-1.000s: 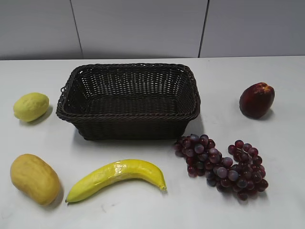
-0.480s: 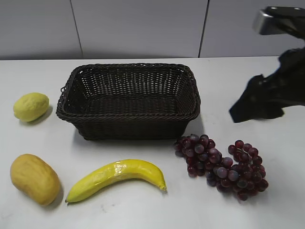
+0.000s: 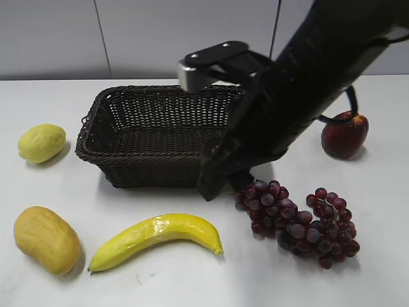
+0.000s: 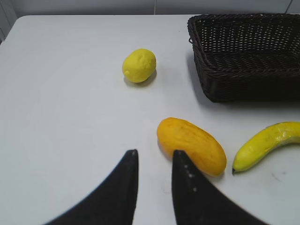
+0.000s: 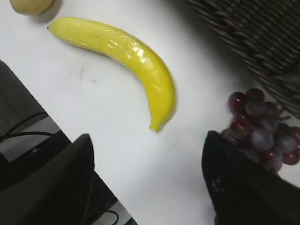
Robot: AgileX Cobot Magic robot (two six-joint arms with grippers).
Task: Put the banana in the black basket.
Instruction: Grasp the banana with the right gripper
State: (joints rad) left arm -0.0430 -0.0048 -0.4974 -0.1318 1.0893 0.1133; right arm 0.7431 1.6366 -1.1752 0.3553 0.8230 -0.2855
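The banana (image 3: 156, 238) lies on the white table in front of the black basket (image 3: 172, 134), which is empty. My right gripper (image 3: 220, 185) hangs over the basket's front right corner, above and to the right of the banana's right tip. In the right wrist view its jaws (image 5: 147, 140) are wide open and empty, with the banana (image 5: 131, 51) just ahead of them and the basket (image 5: 262, 37) at the upper right. My left gripper (image 4: 154, 159) is high over the table, slightly open and empty. It is left of the banana (image 4: 262, 145) and the basket (image 4: 243, 56).
A mango (image 3: 46, 240) lies left of the banana and a lemon (image 3: 41, 142) lies left of the basket. Purple grapes (image 3: 300, 224) lie front right, close to my right gripper. A red apple (image 3: 345, 134) sits behind my right arm. The table's front edge shows in the right wrist view.
My right arm has swept in from the far right, across the apple, to the basket's front right corner. The fruit and the basket have not moved.
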